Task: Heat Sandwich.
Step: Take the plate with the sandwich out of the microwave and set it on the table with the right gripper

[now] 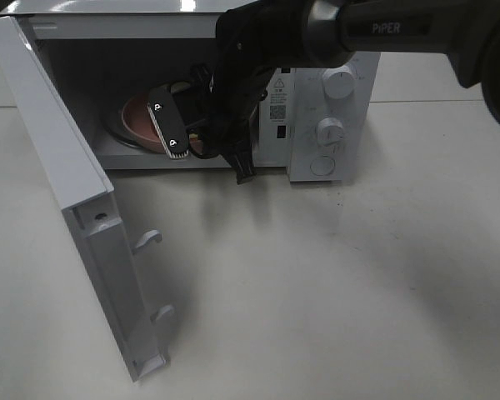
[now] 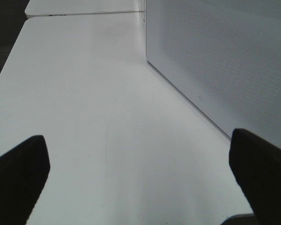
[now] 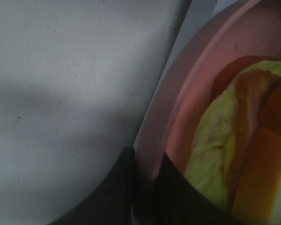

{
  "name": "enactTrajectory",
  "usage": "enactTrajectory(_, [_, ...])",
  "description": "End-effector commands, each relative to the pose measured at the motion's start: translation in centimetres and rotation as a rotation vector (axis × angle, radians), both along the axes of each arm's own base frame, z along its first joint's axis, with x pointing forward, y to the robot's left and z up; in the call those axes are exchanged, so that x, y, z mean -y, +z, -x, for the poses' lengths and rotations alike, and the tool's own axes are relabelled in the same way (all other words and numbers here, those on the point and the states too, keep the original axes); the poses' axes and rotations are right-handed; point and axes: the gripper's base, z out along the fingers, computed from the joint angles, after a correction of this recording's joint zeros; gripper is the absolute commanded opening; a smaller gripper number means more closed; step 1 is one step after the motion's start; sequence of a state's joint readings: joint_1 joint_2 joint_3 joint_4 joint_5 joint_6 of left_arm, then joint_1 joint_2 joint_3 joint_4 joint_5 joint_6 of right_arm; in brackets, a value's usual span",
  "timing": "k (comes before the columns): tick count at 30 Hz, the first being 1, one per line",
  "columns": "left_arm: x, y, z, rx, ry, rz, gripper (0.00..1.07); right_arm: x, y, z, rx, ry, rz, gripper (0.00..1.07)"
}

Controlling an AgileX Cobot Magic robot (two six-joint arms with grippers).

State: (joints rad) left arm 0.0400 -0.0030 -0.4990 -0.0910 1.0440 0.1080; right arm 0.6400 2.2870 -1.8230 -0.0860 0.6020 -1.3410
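The white microwave (image 1: 333, 125) stands open, its door (image 1: 58, 167) swung out to the left. The round pink plate (image 1: 137, 117) is inside the cavity. My right gripper (image 1: 198, 143) reaches into the cavity and is shut on the plate's near rim. In the right wrist view the gripper (image 3: 147, 183) pinches the plate rim (image 3: 178, 84), one finger on each side. The sandwich (image 3: 239, 154), with orange-brown crust and pale green filling, lies on the plate just beyond. The arm hides the sandwich in the high view. My left gripper (image 2: 140, 178) is open and empty over the table.
The microwave's perforated side wall (image 2: 225, 56) stands close to my left gripper. The open door's latch hooks (image 1: 150, 240) stick out over the white table (image 1: 333, 283). Two knobs (image 1: 339, 82) and a button sit on the control panel.
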Motion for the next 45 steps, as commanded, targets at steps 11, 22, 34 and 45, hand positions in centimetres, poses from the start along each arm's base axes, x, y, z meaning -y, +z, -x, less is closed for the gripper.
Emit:
enactTrajectory(11, [0.0,0.0,0.3,0.031,0.001,0.006,1.03,1.2,2.7,2.8,0.060,0.118,-0.029,0.00])
enactTrajectory(22, [0.0,0.0,0.3,0.031,0.001,0.006,1.03,2.6,3.7,5.7,0.047,0.203,-0.008,0.00])
enactTrajectory(34, [0.0,0.0,0.3,0.031,0.001,0.006,1.03,4.8,4.8,8.6,0.040,0.211,-0.001,0.00])
enactTrajectory(45, [0.0,0.0,0.3,0.031,0.001,0.006,1.03,7.6,5.8,12.2,0.020,0.213,0.016,0.00])
